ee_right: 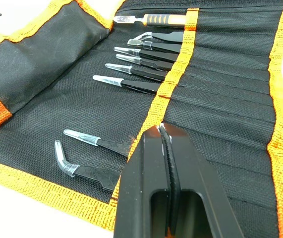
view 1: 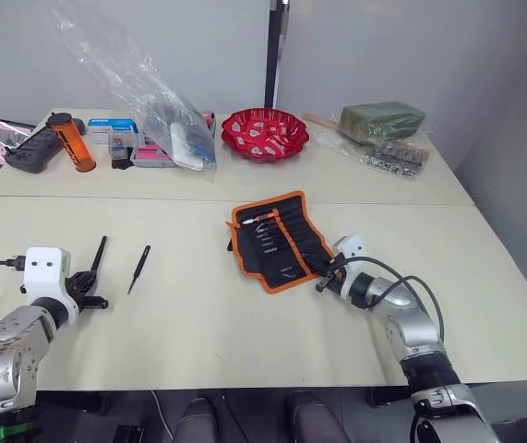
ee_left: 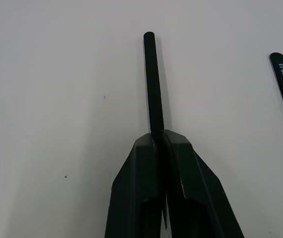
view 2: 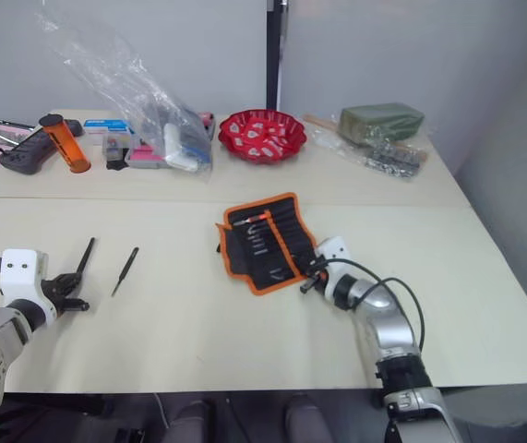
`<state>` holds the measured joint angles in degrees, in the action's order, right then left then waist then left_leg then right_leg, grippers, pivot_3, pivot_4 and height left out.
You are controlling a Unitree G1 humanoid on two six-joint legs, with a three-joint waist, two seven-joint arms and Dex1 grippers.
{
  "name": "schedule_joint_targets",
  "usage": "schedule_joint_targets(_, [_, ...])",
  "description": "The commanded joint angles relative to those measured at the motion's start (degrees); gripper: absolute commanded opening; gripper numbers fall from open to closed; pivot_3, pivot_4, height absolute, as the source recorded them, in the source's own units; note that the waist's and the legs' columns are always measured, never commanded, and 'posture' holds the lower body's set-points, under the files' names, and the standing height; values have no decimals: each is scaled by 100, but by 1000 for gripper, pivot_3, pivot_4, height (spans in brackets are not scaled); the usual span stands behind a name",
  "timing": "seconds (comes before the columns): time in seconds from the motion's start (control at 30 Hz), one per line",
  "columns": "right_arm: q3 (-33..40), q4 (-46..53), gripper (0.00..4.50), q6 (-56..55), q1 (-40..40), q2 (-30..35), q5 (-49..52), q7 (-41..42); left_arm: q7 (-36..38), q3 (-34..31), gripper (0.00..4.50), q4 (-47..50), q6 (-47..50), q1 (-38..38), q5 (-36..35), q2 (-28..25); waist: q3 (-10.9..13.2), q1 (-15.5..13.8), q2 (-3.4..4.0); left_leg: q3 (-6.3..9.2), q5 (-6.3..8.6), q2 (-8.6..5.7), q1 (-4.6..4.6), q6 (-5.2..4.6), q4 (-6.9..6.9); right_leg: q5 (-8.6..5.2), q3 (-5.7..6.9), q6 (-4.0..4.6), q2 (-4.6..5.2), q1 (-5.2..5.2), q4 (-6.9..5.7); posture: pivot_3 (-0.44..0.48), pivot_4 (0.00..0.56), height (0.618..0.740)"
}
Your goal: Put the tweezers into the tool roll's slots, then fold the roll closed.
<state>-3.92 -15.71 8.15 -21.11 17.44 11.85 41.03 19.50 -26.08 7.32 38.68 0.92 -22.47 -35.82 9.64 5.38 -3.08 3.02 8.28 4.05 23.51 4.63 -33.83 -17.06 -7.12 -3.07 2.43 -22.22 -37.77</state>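
Left gripper (ee_left: 162,141) pinched shut on one black tweezer (ee_left: 152,84), low at about 8 o'clock on the beige table (view 1: 198,332), with a second loose tweezer (view 1: 138,269) lying just beside it toward 3 o'clock. Right gripper (ee_right: 160,133) closed with nothing between the fingers, tips resting on the orange band of the slots (ee_right: 173,74) of the open tool roll (view 1: 280,240) near table centre. Several clear-tipped tweezers (ee_right: 131,72) already seated in the pockets.
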Motion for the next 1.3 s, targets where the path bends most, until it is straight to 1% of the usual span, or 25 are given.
schedule_joint_targets(0.03, [-213, -114, 0, 193, 42, -14, -149, 66, 23, -225, 13, 208, -227, 192, -98, 8, 1, 4, -3, 1, 0, 0, 1, 0, 0, 0, 0, 0, 0, -1, 0, 0, 150, 729])
schedule_joint_targets(0.23, [-221, -148, 0, 188, 10, -19, -150, 72, 222, -251, 13, 473, -214, 528, -302, -108, 2, 15, -4, 0, 0, 0, 3, 0, 1, 1, 0, -2, -1, -2, 0, 0, 150, 729])
schedule_joint_targets(0.33, [-222, -150, 0, 183, 15, -30, -152, 59, 820, 75, 13, 771, -24, 931, -722, -298, 6, 5, -11, 1, 0, 0, 6, 0, 0, 2, 1, -5, 0, -3, 0, 0, 150, 729])
schedule_joint_targets(0.43, [-235, -154, 0, 183, 14, -60, -157, 33, 1523, 689, 13, 880, 235, 1322, -890, -708, 7, 16, -12, 3, 0, 0, 11, 0, -2, 3, 2, -5, -1, -3, 3, 0, 150, 729])
schedule_joint_targets(0.53, [-238, -164, 0, 182, 10, -92, -164, 5, 2260, 1472, 13, 894, 337, 1904, -865, -1151, 11, 32, -6, 1, 0, 0, 11, 0, 0, 4, 1, -8, -2, -5, 6, 0, 150, 729])
schedule_joint_targets(0.6, [-226, -165, 0, 180, 23, -113, -167, -34, 2770, 2105, 13, 806, 341, 2387, -724, -1371, 14, 40, -2, 1, -1, 0, 12, -1, 1, 11, 0, -20, -2, -6, 7, 0, 150, 729])
schedule_joint_targets(0.7, [-232, -126, 0, 181, 87, -104, -195, -64, 3355, 2956, 13, 617, 224, 3038, -381, -1493, 17, 35, 0, 3, -18, 0, 18, -28, 2, 13, 2, -25, -4, -9, 10, 0, 150, 729])
schedule_joint_targets(0.8, [-223, -52, 0, 212, 160, -108, -192, -129, 3853, 3712, 13, 242, 80, 3728, -18, -1373, 17, 23, 1, 3, -26, -2, 23, -41, 1, 12, 0, -24, -4, -9, 15, 0, 150, 729])
schedule_joint_targets(0.87, [-206, 54, 0, 238, 252, -89, -178, -166, 4135, 4244, 13, -122, 26, 4250, 281, -1148, 20, 13, 5, 2, -26, -2, 26, -41, 1, 14, -2, -28, -4, -11, 15, 0, 150, 729])
schedule_joint_targets(0.9, [-197, 99, 0, 252, 287, -84, -175, -189, 4242, 4422, 13, -276, -15, 4422, 404, -1057, 20, 5, 6, 9, -26, -5, 30, -42, 0, 16, 2, -45, -6, -9, 13, 0, 150, 729])
schedule_joint_targets(1.1, [-194, 367, 0, 368, 496, -59, -146, -298, 4672, 5099, 13, -1341, -251, 5126, 1089, -581, 32, 13, 24, 11, -21, -7, 40, -50, 5, 14, -1, -62, -7, -17, 11, 0, 150, 729])
schedule_joint_targets(1.2, [-198, 522, 0, 463, 616, -52, -155, -376, 4766, 5333, 13, -1945, -448, 5442, 1436, -257, 35, -22, 30, 17, -21, -9, 48, -52, 4, 10, 3, -66, -7, -19, 11, 0, 150, 729])
schedule_joint_targets(1.3, [-179, 613, 0, 501, 674, -63, -155, -481, 4875, 5459, 13, -2309, -616, 5625, 1692, 6, 35, -45, 31, 18, -21, -11, 62, -52, -1, 10, 3, -68, -7, -24, 14, 0, 150, 729])
